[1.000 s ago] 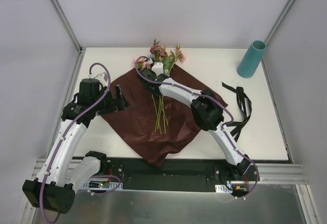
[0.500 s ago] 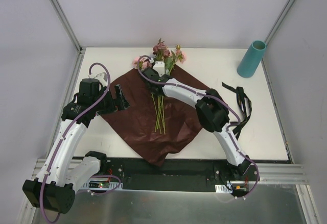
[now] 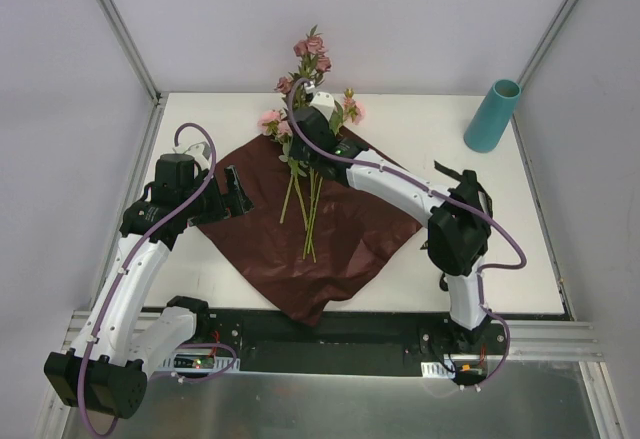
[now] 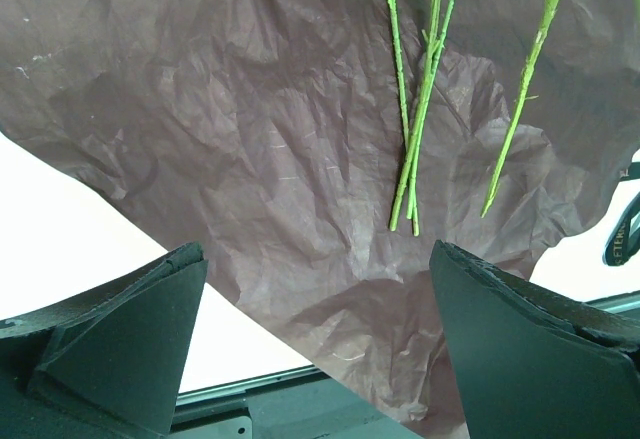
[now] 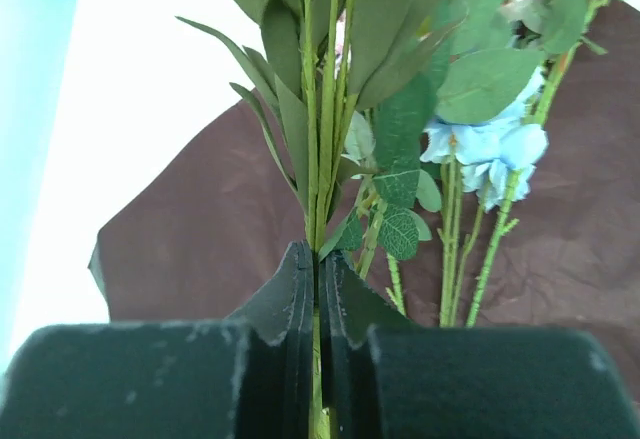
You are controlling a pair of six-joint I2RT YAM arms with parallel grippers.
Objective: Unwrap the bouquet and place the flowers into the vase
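A: Right fingers [image 5: 308, 294]?

B: Pinched tight on a few thin green stems [image 5: 318, 159] of the flowers [image 3: 311, 51], low in the leafy part. The blooms stand up past the far edge of the tabletop [image 3: 520, 249], and the cut ends hang over the paper [image 3: 340, 249].

A: Left fingers [image 3: 238, 191]?

B: Spread wide, holding nothing, at the paper's left corner.

A: Vase [image 3: 492, 116]?

B: Far right corner, standing, mouth open, well apart from the bunch. It lies to the right of the right fingers. The right arm is nearer, so I'd judge the carry is its job.

A: Long axis?

B: Stems run roughly far-to-near, cut ends toward the robot. They'd likely need turning ends-down over the mouth.

A: Anything unclear?

B: Can't tell how many stems are in the grip. The blue bloom [image 5: 490, 144] has its stems beside the fingers, not between them. Can't tell if the cut ends touch the paper. The wrist view crops the tops. The ribbon [image 3: 470, 181] is partly under the right arm.
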